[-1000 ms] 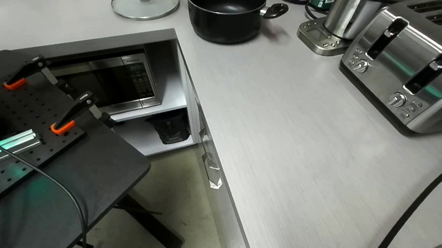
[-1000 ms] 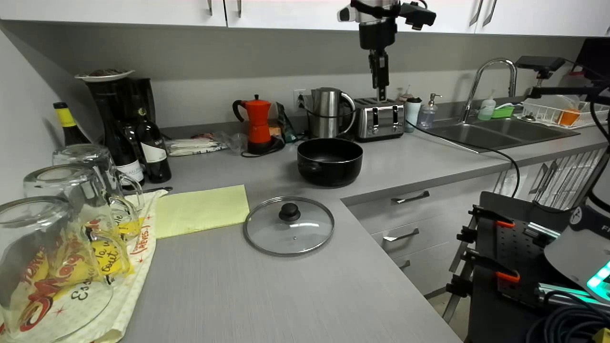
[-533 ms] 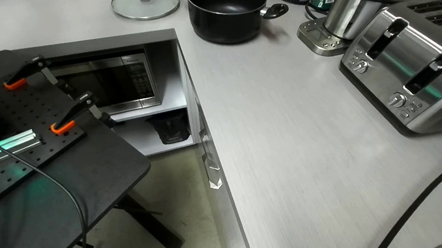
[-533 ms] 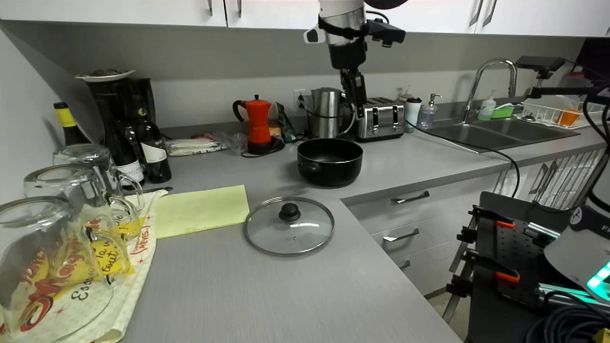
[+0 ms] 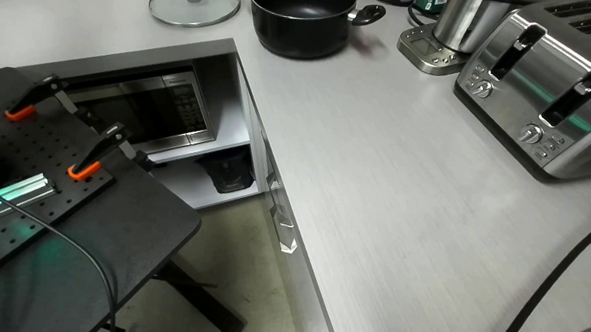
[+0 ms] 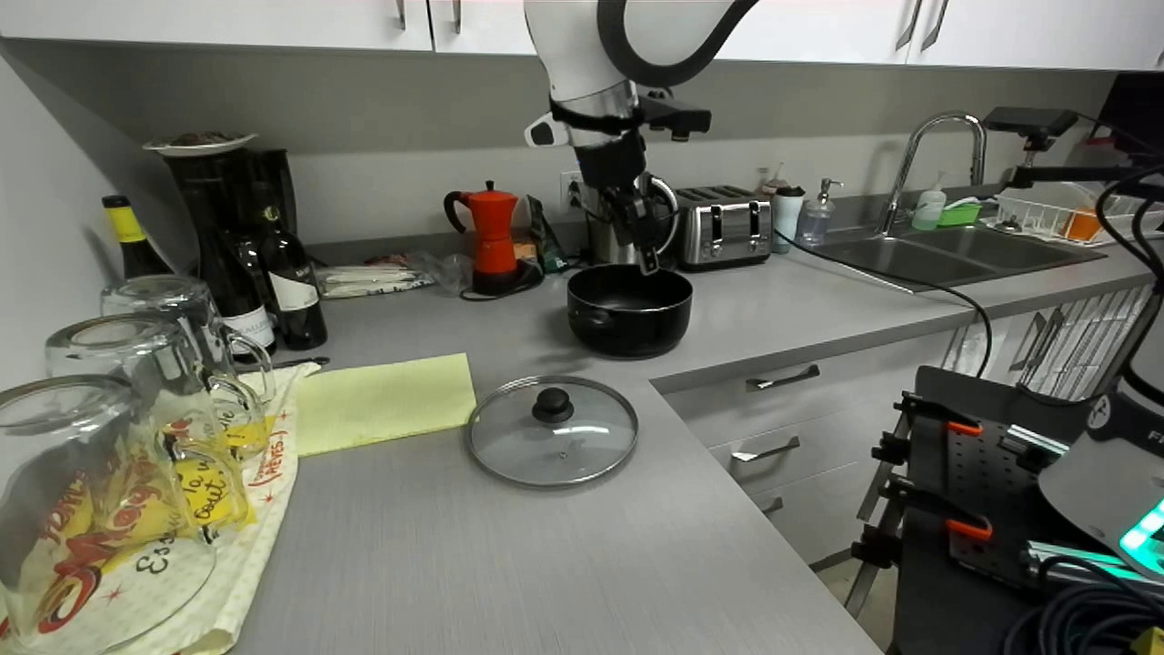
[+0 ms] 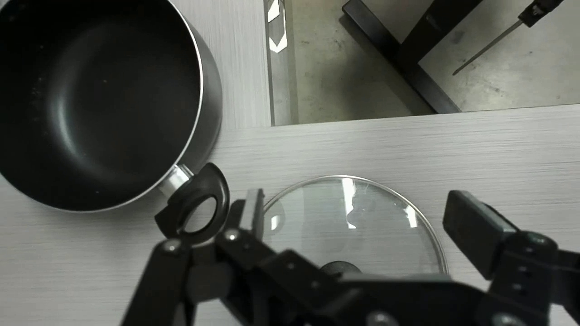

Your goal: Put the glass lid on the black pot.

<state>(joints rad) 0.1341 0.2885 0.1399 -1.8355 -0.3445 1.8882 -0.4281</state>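
The glass lid lies flat on the counter, knob up, in both exterior views. The black pot stands uncovered beside it. In an exterior view my gripper hangs tilted in the air, its tip over the pot's far rim in the picture. In the wrist view the gripper is open with its fingers wide apart and nothing between them. Below it shows the glass lid, its dark knob partly hidden by the gripper. The pot and one handle show at the left.
A toaster, a steel kettle and a red moka pot stand along the wall. A yellow cloth and glass mugs are left of the lid. The counter's inner corner is near pot and lid.
In an exterior view the arm has swung left and come down, and the gripper now tilts and sits lower, near the pot. The lid and pot have not moved.
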